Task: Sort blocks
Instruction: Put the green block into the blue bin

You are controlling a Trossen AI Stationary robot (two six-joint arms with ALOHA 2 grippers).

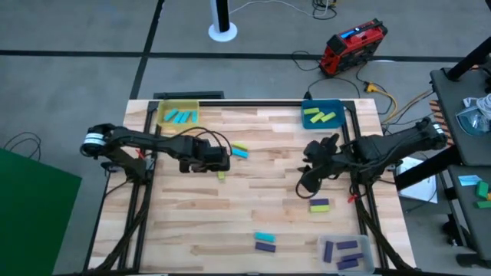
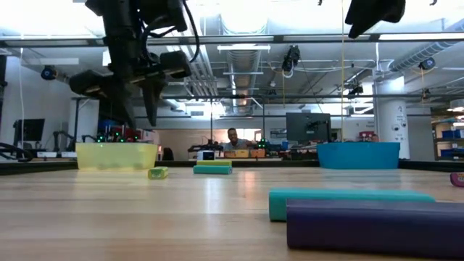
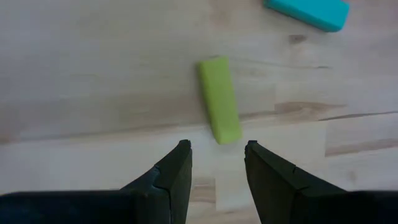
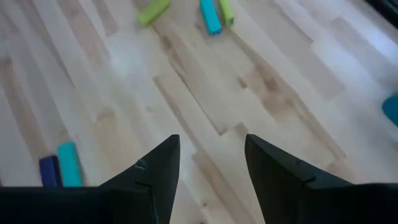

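The left gripper hangs over the middle-left of the wooden table, its fingers apart with nothing between them, just short of a yellow-green block lying flat on the wood; a cyan block lies a little beyond it. The right gripper is raised over the middle-right of the table, fingers also apart and empty. Other blocks are spread about: a cyan and purple pair near the front edge, and a yellow-green and purple pair near the right arm. Cyan blocks sit in the yellow tray, yellow-green ones in the blue tray, and purple ones in the clear tray.
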